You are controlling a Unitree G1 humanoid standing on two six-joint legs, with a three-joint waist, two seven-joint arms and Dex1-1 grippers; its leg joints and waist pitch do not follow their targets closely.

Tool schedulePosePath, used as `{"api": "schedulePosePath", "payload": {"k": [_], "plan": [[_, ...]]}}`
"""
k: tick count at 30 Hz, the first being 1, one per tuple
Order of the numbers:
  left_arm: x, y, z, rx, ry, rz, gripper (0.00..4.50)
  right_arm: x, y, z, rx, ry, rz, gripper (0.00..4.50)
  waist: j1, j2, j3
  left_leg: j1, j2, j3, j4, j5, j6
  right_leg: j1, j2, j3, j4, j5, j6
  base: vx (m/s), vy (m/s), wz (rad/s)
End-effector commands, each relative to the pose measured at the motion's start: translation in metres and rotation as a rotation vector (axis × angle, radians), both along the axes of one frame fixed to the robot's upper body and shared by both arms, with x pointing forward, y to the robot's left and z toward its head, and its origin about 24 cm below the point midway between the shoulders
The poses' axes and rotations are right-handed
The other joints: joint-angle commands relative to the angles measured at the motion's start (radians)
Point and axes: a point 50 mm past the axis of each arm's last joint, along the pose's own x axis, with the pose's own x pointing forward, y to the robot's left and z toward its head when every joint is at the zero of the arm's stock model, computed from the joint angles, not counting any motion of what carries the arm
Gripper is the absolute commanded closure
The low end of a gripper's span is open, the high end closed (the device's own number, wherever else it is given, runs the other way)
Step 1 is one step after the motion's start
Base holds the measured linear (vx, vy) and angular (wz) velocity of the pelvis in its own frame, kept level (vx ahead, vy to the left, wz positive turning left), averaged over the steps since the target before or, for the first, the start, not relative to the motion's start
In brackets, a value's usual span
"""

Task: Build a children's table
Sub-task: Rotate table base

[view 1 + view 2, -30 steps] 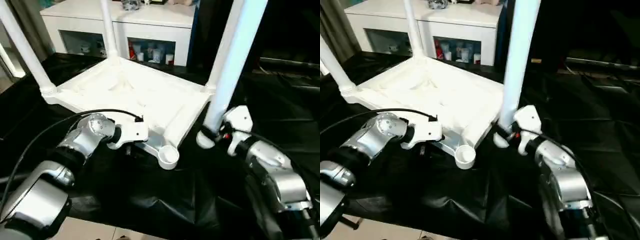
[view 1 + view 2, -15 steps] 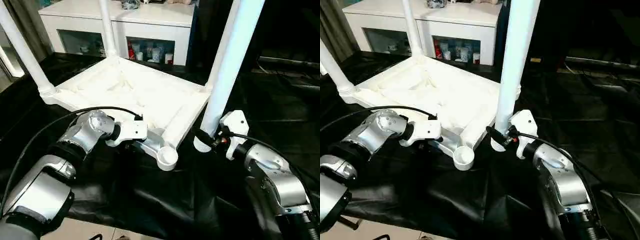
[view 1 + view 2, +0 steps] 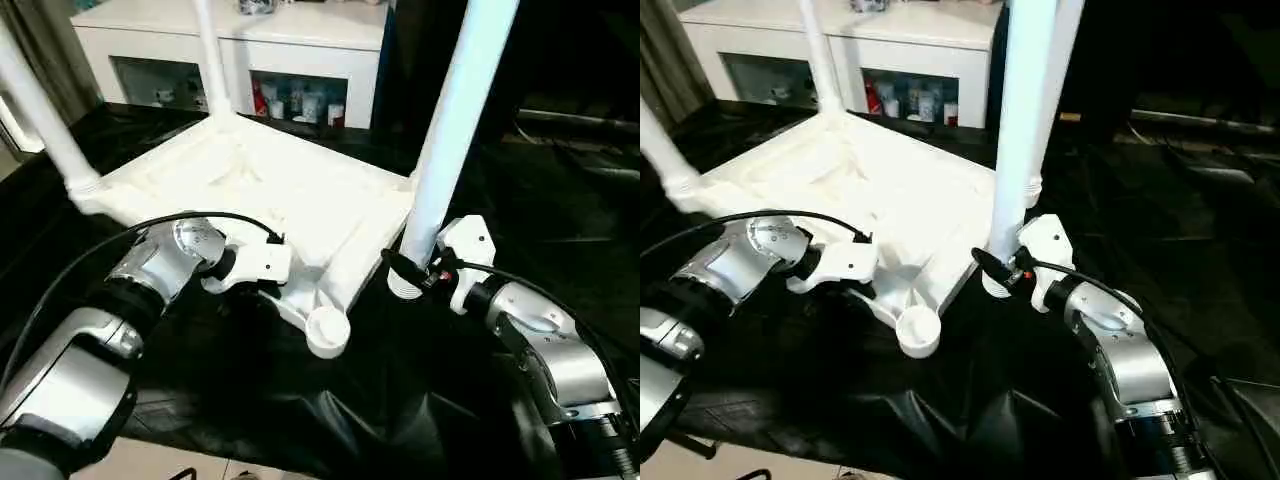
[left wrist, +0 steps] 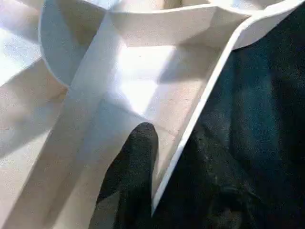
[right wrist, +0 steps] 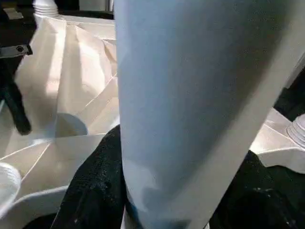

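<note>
the top lies upside down on a black sheet, ribbed underside up, with three legs already standing in its corner sockets. the near corner socket is empty and points toward the robot. the left gripper sits at the top's near rim, just left of that socket; one black finger lies inside the rim and the other outside, narrowly set astride the wall. the right gripper holds the fourth leg near its lower end, fingers on either side of the tube. that leg is nearly upright, its foot in the air above the sheet just right of the top's edge, near the empty socket but apart from it.
</note>
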Motion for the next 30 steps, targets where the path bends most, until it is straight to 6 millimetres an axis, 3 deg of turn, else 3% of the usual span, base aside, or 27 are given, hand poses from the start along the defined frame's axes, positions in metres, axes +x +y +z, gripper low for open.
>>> {"api": "schedulePosePath", "payload": {"k": [1,5,12,18,26,30], "plan": [[-0.007,0.005,-0.004,-0.042,0.075,0.039,3.63,0.004,0.000,0.005,-0.001,-0.027,0.005,2.59,0.012,-0.015,-0.068,0.005,0.077,-0.027,-0.069,-0.044,0.075,0.059,-0.108,0.051,-0.058,0.113,-0.300,0.000,0.000,0.00],[-0.016,0.010,-0.008,-0.054,0.129,0.138,3.92,0.005,0.002,0.005,0.004,-0.022,0.007,2.59,0.008,-0.018,-0.065,0.005,0.077,-0.023,-0.069,-0.030,0.091,0.055,-0.104,0.049,-0.060,0.101,-0.300,0.000,0.000,0.00],[-0.022,0.014,-0.016,-0.081,0.112,0.347,4.15,0.006,0.005,0.003,0.010,-0.011,0.008,2.59,0.001,-0.023,-0.057,0.006,0.075,-0.021,-0.074,-0.075,0.064,0.052,-0.099,0.049,-0.075,-0.053,-0.267,0.000,0.000,0.00],[-0.031,0.004,-0.018,-0.164,0.066,0.515,4.32,0.009,0.008,0.002,0.029,0.002,-0.005,2.59,-0.012,-0.031,-0.057,0.005,0.074,-0.018,-0.071,-0.071,0.069,0.052,-0.097,0.049,-0.078,-0.059,-0.268,0.000,0.000,0.00],[-0.039,-0.025,-0.015,-0.341,-0.007,0.426,4.47,0.008,0.011,0.000,0.044,0.020,-0.013,2.59,-0.001,-0.029,-0.062,0.007,0.076,-0.017,-0.067,-0.016,0.108,0.048,-0.092,0.048,-0.068,0.071,-0.287,0.000,0.000,0.00],[-0.041,-0.029,-0.017,-0.403,-0.012,0.401,4.47,0.008,0.015,0.000,0.090,0.051,-0.007,2.59,0.011,-0.029,-0.060,0.010,0.077,-0.018,-0.071,-0.051,0.090,0.047,-0.093,0.048,-0.073,0.014,-0.272,0.000,0.000,0.00]]}}
